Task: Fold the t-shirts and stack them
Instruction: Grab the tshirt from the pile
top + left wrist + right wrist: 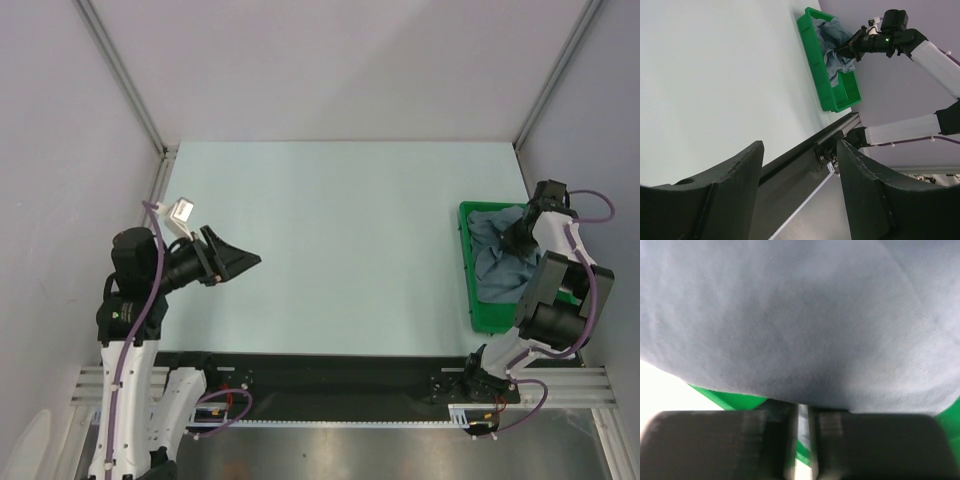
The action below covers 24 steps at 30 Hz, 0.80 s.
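Right hand (522,232) down in green tray (467,285), at crumpled t-shirts (495,262) heaped inside; fingers nearly together, pinch on cloth unclear. Left hand (248,261) fingers apart, above tabletop (340,230).

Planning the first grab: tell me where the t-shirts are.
Top view, far right: t-shirts crumpled in the green tray, right gripper on them.

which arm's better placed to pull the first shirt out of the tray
Right. The right hand is down in the tray, pinched on the shirts. The left hand hangs open across the table, far from them.
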Each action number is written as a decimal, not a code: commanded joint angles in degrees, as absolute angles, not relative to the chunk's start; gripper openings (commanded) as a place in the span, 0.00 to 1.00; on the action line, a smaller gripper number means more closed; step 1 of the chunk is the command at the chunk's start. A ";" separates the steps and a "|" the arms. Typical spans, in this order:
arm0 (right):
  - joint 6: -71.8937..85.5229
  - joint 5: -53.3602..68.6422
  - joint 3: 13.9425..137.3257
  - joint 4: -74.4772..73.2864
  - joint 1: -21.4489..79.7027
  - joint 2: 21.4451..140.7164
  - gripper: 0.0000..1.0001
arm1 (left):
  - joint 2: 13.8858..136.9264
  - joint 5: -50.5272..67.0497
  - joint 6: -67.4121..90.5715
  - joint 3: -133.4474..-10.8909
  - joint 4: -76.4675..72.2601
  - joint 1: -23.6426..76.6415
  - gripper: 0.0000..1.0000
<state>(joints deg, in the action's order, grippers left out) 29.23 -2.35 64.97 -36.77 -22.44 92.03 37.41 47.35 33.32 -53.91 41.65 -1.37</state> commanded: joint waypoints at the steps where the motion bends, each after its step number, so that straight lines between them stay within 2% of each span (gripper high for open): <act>1: 29.18 -2.72 66.52 -33.83 -23.11 89.30 0.00 | 37.70 46.06 30.24 -57.56 44.29 -1.14 0.66; 9: 31.82 -5.01 77.42 -38.31 -21.19 81.40 0.00 | 39.90 46.32 30.85 -59.41 43.78 -1.14 0.58; 12: 31.90 -5.71 84.36 -40.59 -18.65 79.72 0.00 | 40.60 46.76 31.81 -60.03 42.28 -1.06 0.59; 14: 31.64 -5.19 90.86 -40.87 -16.71 79.28 0.00 | 41.22 47.19 32.52 -60.03 41.31 -1.05 0.63; 17: 29.36 -5.63 100.50 -39.91 -10.30 79.01 0.00 | 41.84 47.46 33.66 -59.94 39.73 -1.14 0.69; 24: 25.40 -4.74 119.57 -35.68 8.15 81.38 0.00 | 42.63 46.67 34.72 -62.22 38.58 -1.14 0.70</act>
